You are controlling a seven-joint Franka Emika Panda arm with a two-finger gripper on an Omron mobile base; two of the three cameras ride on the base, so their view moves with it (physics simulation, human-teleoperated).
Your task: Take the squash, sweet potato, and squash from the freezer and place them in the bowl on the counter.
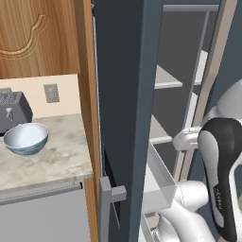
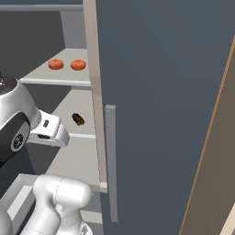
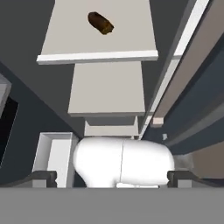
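Freezer point(image 1: 125, 94) stands open w/ pale shelves showing. Two orange squashes point(image 2: 55, 64) point(image 2: 78, 64) sit side by side near the front edge of an upper shelf point(image 2: 46, 75). Brown sweet potato point(image 3: 100, 22) lies alone mid-shelf one level below. Gripper point(image 3: 111, 177) hangs over the shelves, jaws spread fully wide, holding nothing. Bowl point(image 1: 26, 138) sits on the counter point(image 1: 56, 158) near its back left, just in front of the toaster point(image 1: 13, 111). Clear bin low on the door's inside.
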